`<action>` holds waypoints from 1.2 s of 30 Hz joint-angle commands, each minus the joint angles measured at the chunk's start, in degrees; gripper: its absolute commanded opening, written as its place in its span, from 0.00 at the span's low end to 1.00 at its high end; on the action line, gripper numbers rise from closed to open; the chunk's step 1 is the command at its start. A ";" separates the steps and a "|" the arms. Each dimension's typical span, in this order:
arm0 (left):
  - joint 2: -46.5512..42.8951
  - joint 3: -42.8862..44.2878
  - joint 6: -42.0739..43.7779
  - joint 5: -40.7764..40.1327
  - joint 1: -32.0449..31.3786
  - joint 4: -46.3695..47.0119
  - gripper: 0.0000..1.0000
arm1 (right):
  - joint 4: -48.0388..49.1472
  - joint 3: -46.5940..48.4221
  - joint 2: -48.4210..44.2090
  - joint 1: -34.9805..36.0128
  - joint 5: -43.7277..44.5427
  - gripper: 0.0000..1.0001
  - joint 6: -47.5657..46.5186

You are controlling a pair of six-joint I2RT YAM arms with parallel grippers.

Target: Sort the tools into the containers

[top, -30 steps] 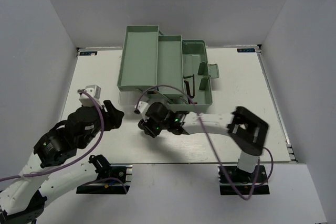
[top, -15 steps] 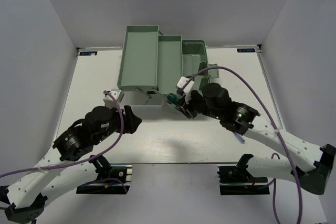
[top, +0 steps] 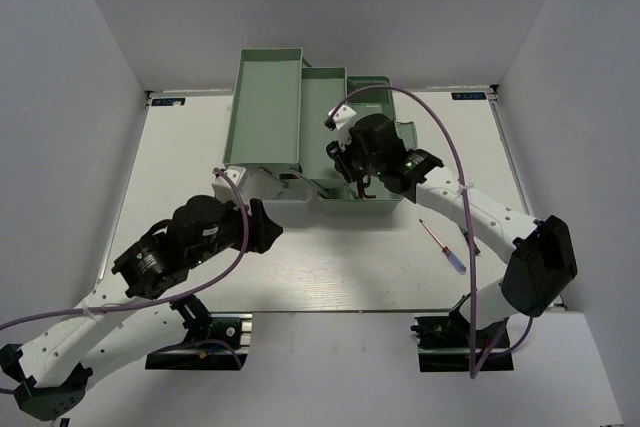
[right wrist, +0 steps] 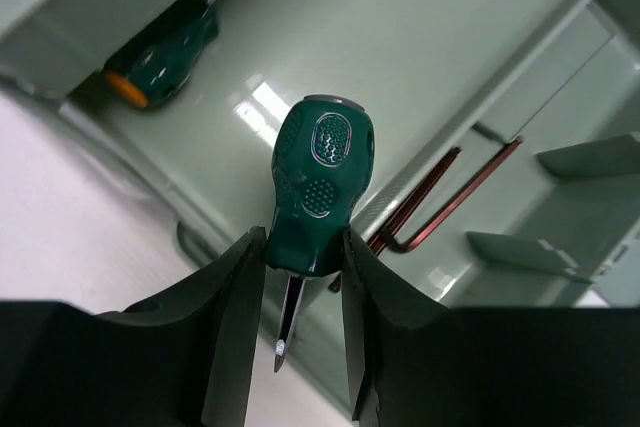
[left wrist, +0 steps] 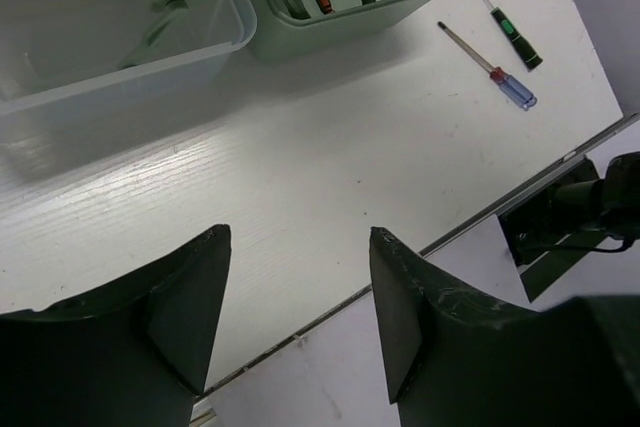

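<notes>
Spanning the scene, the white table carries the mint-green fold-out toolbox at its far middle, trays stepped out to the left. The left gripper hangs over bare table just near of the toolbox, jaws apart, nothing between them. The right gripper is over the toolbox, jaws clamped on a green-handled screwdriver. A second green screwdriver and hex keys lie inside. Two precision screwdrivers lie side by side on the table, near and right of the toolbox.
</notes>
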 commanded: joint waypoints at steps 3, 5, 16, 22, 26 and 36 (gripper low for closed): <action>-1.41 2.15 0.34 0.39 -0.33 -1.27 0.68 | 2.63 5.81 0.28 -2.41 -3.02 0.00 1.81; -0.80 0.83 -0.19 1.18 -0.33 0.66 0.68 | 2.80 6.78 1.16 -2.85 -3.89 0.00 1.99; 13.08 1.26 3.07 9.26 -0.95 10.59 0.69 | -2.38 13.63 7.85 -6.72 -10.40 0.67 6.38; 19.06 2.32 4.30 9.79 -2.61 15.95 0.61 | -9.14 14.61 -0.76 -10.23 -0.01 0.43 3.58; 27.66 4.59 5.96 14.08 -4.11 22.10 0.04 | -17.05 7.61 -7.00 -18.90 5.42 0.00 -2.73; 49.56 18.23 10.71 16.56 -11.84 26.94 0.77 | -32.35 -14.83 -16.24 -35.36 -0.38 0.65 -11.98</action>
